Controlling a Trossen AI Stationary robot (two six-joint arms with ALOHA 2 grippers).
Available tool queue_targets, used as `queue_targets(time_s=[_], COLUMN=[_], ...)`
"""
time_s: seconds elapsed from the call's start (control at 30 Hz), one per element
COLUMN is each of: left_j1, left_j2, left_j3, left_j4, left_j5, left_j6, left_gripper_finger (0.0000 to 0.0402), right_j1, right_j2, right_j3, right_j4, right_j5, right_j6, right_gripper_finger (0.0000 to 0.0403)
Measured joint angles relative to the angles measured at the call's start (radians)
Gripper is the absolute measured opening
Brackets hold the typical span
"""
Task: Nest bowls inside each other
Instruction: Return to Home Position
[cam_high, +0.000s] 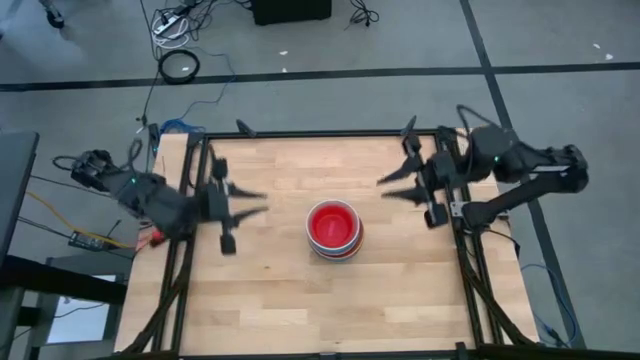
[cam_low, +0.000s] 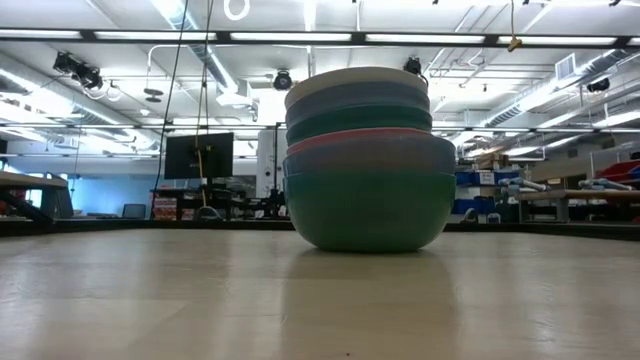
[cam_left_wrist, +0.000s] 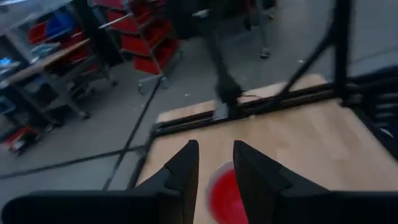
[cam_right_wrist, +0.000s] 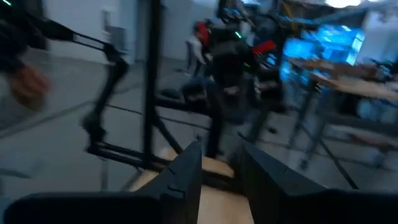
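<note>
- The table (cam_high: 270, 290) is showing bare wood on every side of the stack of bowls (cam_high: 345, 250). The stack is sitting near the middle, slightly toward the right arm's side and well apart from all four edges.
- A black frame (cam_high: 300, 133) is running along the far edge and both side edges. Each arm is reaching in over its own side rail.
- The stack is standing upright with its axis vertical and its openings facing up. Being round, it is pointing no particular way across the table.
- In the high view the red bowl (cam_high: 331, 222) is lying uppermost, with a pale rim showing just beneath it.
- In the low view a teal bowl (cam_low: 365, 215) is carrying the stack on the wood, with the rims above it lying level.
- The left claw (cam_high: 260, 203) is hanging over the left part of the table with its fingers apart, gripping nothing and pointing toward the stack. The stack is lying ahead of its tips, clear of them.
- In the left wrist view the red bowl (cam_left_wrist: 222, 190) is showing in the gap of the left claw (cam_left_wrist: 216, 146).
- The right claw (cam_high: 384, 189) is hanging over the far right part with its fingers apart, also empty. The stack is lying ahead of it and nearer the front edge, not touching.
</note>
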Motion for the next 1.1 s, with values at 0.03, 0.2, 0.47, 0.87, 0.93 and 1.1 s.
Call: queue_targets(time_s=[0.03,0.2,0.47,0.87,0.93,1.1], left_j1=[0.021,0.076,0.077,0.077,0.077,0.077], left_j2=[-0.029,-0.242,-0.614,-0.850,-0.869,-0.919], left_j3=[-0.016,-0.220,-0.652,-1.017,-1.054,-1.136], left_j4=[0.000,0.097,0.358,0.555,0.576,0.654], left_j5=[0.003,0.068,0.074,0.074,0.074,0.074], left_j6=[0.001,-0.040,-0.063,-0.066,-0.058,-0.034], left_gripper_finger=[0.0108,0.0108,0.0108,0.0108,0.0108,0.0108], right_j1=[-0.029,-0.113,-0.149,-0.152,-0.152,-0.152], right_j2=[-0.014,-0.102,-0.353,-0.788,-0.842,-0.951], right_j3=[0.000,-0.013,-0.203,-0.862,-0.937,-1.033], right_j4=[-0.029,-0.139,-0.142,0.215,0.254,0.275], right_j5=[-0.004,-0.066,-0.064,-0.041,-0.033,-0.023], right_j6=[-0.001,0.018,0.083,0.195,0.199,0.188], right_gripper_finger=[0.0100,0.0100,0.0100,0.0100,0.0100,0.0100])
